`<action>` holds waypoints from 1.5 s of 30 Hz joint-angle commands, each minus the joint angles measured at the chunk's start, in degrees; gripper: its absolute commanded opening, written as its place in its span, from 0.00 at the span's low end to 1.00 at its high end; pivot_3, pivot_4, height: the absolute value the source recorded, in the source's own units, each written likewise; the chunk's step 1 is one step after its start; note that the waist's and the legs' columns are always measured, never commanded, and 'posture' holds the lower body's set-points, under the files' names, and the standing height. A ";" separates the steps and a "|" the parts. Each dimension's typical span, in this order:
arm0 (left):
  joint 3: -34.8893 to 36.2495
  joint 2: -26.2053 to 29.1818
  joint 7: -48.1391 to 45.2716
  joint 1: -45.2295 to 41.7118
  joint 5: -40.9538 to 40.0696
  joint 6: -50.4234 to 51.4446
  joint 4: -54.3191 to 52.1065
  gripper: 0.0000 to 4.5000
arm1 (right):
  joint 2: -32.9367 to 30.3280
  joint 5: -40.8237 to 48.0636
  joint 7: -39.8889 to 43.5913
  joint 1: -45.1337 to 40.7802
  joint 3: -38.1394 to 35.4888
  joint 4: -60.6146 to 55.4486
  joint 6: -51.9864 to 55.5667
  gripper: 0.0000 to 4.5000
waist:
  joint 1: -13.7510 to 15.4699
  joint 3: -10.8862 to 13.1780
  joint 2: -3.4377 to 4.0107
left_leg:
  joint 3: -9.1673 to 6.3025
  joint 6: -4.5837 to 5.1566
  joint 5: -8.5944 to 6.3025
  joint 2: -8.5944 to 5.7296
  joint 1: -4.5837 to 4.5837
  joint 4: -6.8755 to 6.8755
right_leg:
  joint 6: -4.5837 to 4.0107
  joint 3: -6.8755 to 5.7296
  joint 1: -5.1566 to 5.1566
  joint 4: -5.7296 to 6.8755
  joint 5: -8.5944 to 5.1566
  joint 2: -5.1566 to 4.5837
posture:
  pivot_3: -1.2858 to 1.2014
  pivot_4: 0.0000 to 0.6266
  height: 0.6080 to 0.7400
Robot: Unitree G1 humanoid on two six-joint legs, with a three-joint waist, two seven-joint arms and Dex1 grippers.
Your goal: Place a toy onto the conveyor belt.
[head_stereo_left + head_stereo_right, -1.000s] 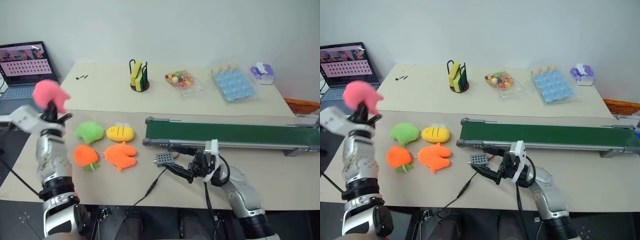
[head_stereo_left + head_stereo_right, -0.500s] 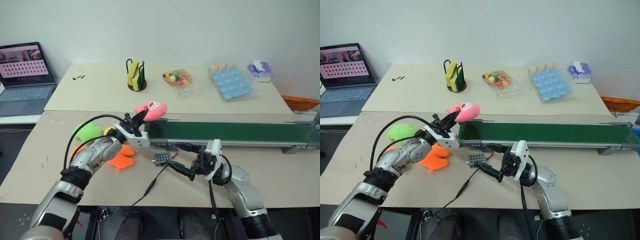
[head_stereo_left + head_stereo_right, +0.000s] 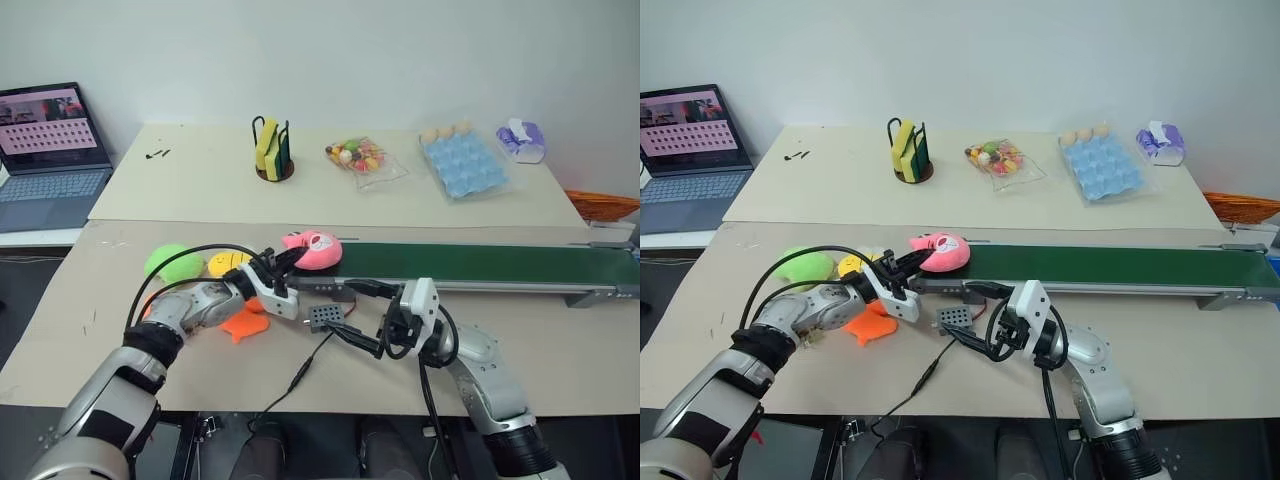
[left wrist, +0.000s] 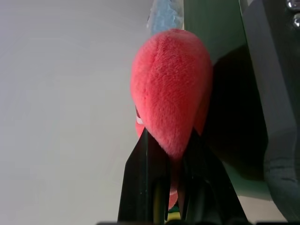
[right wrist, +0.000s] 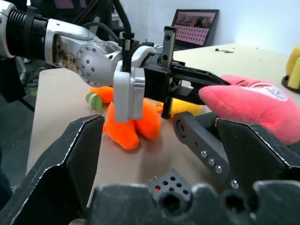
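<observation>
A white wall backs a pale desk (image 3: 560, 345), with a second beige desk (image 3: 200, 190) in front of it. The toy (image 3: 314, 249) is a small, flat, pink plush head, rounded like a cushion, with a stitched face and a lighter patch on its upper side; in the left wrist view its fuzzy pink pile bulges out past the black fingers (image 4: 140, 187). It sits at the near, left end of the conveyor belt (image 3: 480, 266), over the end roller, touching or just above the dark green surface; which of the two cannot be told. The left pincer (image 3: 283, 262) is pinching the toy by its edge, fingers pressed together on the plush, reaching in level from the left. The belt runs long and narrow to the right in a grey metal frame.

The right pincer (image 3: 366, 345) hovers in front of the belt with its fingers spread, holding nothing. A small grey box with holes (image 3: 326, 316) lies just beside it, a black cable trailing toward the desk edge. Left of the belt lie an orange plush (image 3: 244, 322), a yellow plush (image 3: 226, 262) and a green plush (image 3: 171, 262), partly behind the left arm. On the far desk stand a sponge holder (image 3: 271, 150), a bag of sweets (image 3: 362, 160) and a blue egg tray (image 3: 464, 168); a laptop (image 3: 50, 140) sits at the far left
</observation>
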 commanded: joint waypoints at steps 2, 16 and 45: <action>-0.23 0.69 0.98 -1.36 -0.10 -1.30 0.92 0.22 | 1.58 -0.38 -1.57 -0.11 -0.44 0.56 -4.76 1.00 | -0.10 0.00 0.00 | 0.01 0.00 0.00 0.00 0.00 0.00 | 0.00 0.00 0.00 0.00 0.00 0.00 | 0.52 0.24 1.00; -0.12 2.40 -0.28 -1.42 -1.45 -2.00 1.81 0.99 | 3.06 -2.10 -3.51 -0.46 0.25 2.72 -9.25 1.00 | -0.05 -0.01 0.01 | 0.02 0.00 0.00 0.00 0.11 0.02 | -0.01 0.01 0.07 0.09 0.00 0.00 | 0.52 0.24 1.00; 31.79 -10.05 -41.50 19.11 -82.63 57.63 -41.60 0.99 | 0.30 -1.17 -3.71 0.06 -1.57 3.13 -7.62 1.00 | -1.27 -0.02 0.01 | 0.01 0.01 0.01 0.00 0.24 0.10 | -0.05 0.09 0.13 0.19 0.03 0.00 | 0.52 0.24 1.00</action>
